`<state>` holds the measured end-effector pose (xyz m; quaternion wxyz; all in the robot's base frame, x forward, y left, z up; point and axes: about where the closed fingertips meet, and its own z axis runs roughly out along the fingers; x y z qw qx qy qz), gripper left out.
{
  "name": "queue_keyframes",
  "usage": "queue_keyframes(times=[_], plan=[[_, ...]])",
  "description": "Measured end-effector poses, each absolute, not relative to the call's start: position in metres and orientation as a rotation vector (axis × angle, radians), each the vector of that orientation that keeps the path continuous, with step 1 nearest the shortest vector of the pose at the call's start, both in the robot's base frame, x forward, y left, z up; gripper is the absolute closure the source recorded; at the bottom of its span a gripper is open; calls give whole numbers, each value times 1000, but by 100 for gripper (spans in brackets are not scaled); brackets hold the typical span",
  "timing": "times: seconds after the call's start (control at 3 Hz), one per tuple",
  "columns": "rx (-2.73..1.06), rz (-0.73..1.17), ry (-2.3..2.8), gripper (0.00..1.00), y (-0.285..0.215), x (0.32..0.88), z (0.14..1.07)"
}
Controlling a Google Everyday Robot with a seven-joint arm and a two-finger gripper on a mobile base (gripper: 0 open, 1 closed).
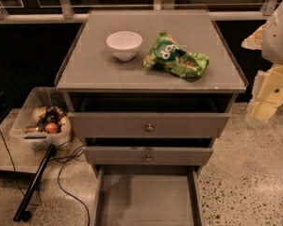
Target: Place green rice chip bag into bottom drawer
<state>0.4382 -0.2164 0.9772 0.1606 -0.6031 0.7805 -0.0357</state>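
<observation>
The green rice chip bag (176,57) lies crumpled on the cabinet top (94,65), right of centre, with its white lettering facing up. The bottom drawer (146,199) is pulled out at the foot of the cabinet, and its flat floor is bare. My gripper (266,100) hangs at the right edge of the view, beside the cabinet's right side. It is well to the right of the bag, higher than it, and apart from it. It holds nothing that I can see.
A white bowl (124,44) stands on the cabinet top just left of the bag. Two knobbed drawer fronts (149,126) sit slightly open above the bottom drawer. A clear bin of items (40,121), a black pole and cables are on the floor at left.
</observation>
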Motion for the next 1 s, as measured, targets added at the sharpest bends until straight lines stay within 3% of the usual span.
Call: queue_keyframes(times=[1.0], plan=[[-1636, -22, 2142, 0, -199, 485, 985]])
